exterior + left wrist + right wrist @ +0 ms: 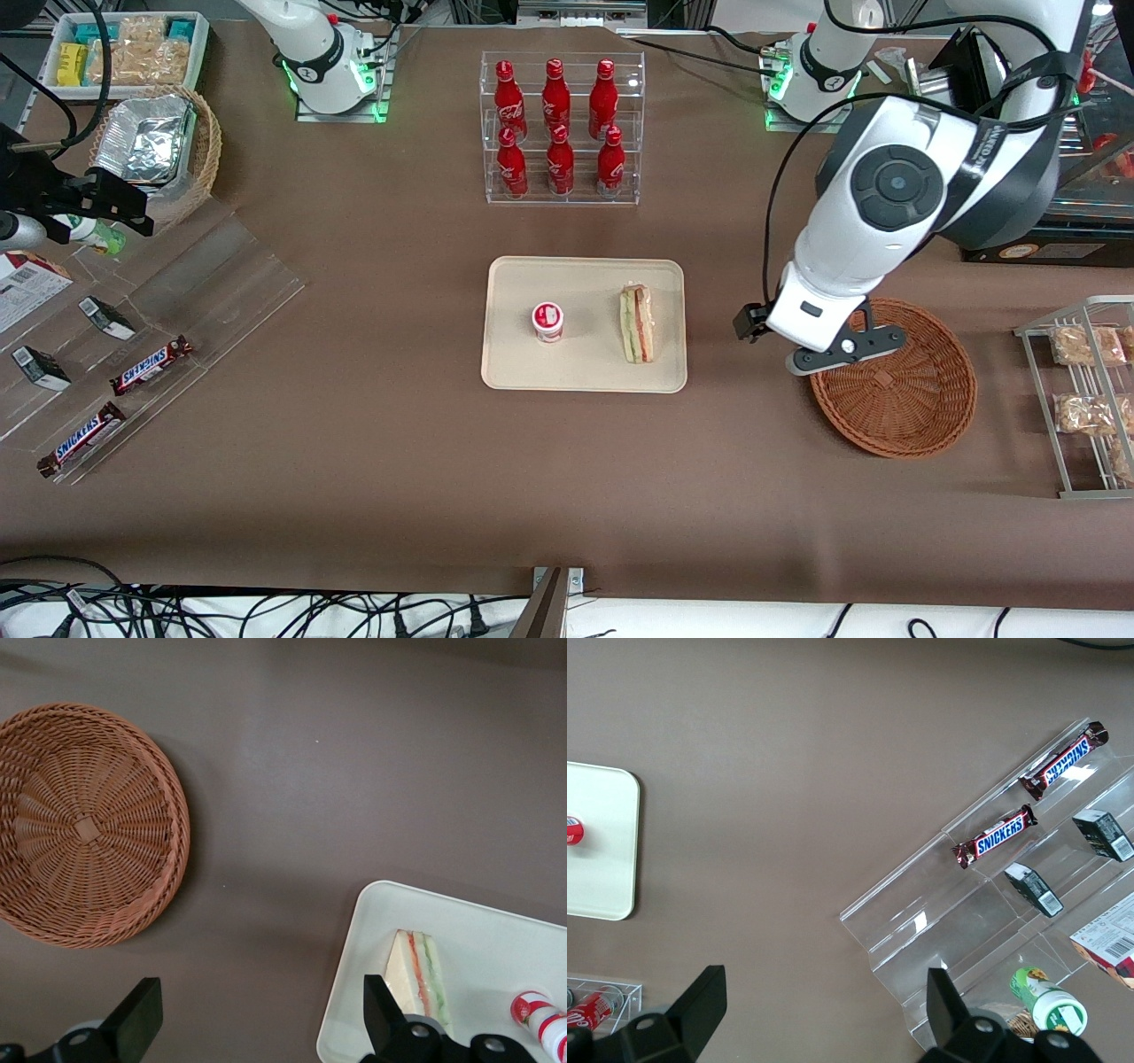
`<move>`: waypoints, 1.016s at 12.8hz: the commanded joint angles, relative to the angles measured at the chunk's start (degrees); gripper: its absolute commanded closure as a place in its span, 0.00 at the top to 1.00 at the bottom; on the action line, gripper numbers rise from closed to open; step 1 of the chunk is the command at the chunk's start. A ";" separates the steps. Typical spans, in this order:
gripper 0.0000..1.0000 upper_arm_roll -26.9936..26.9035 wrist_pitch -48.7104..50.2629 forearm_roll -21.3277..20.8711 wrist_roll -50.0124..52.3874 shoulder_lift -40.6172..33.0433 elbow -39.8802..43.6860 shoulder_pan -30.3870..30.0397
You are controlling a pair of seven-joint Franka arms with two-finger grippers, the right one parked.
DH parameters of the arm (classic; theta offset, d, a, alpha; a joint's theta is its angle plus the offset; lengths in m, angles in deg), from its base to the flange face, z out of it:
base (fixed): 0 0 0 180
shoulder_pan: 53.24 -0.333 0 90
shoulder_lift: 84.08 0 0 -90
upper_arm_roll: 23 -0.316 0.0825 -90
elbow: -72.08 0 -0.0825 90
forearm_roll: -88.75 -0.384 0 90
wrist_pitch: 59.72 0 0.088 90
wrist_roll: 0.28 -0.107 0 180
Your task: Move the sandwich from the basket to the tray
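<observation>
The sandwich [638, 323] [416, 974], a wrapped wedge with red and green filling, lies on the cream tray [514, 363] [496, 943], at the tray's end nearest the working arm. The reddish-brown wicker basket [895, 390] [84, 828] sits toward the working arm's end of the table with nothing in it. My left gripper [771, 335] [259, 1014] hangs above the bare brown table between tray and basket. It is open and holds nothing. One black fingertip [376, 1001] shows over the tray's edge, close to the sandwich.
A small red-and-white cup [547, 321] [540, 1014] stands on the tray. A clear rack of red bottles [560, 128] stands farther from the camera than the tray. A wire rack of snack packets [1085, 372] is beside the basket. Acrylic steps with Snickers bars [151, 365] lie toward the parked arm's end.
</observation>
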State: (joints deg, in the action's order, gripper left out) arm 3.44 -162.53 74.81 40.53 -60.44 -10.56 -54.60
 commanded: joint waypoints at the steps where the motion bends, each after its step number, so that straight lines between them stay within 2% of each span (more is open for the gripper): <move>1: 1.00 -0.06 2.69 3.39 -7.99 -2.54 -0.76 -3.29; 3: 1.00 -1.90 4.71 4.45 -12.57 -4.99 -1.37 -3.65; 5: 1.00 -7.16 6.81 8.22 -19.40 -9.03 -2.25 -2.43; 8: 1.00 -15.59 12.70 11.13 -31.54 -14.31 -3.92 1.34; 11: 1.00 -19.12 16.14 11.13 -39.28 -19.32 -6.91 2.50; 13: 1.00 -20.62 17.89 12.88 -40.18 -20.73 -6.92 2.59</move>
State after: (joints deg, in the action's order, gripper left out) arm -14.90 -145.57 85.42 3.07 -78.11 -14.83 -52.92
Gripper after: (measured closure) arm 0.000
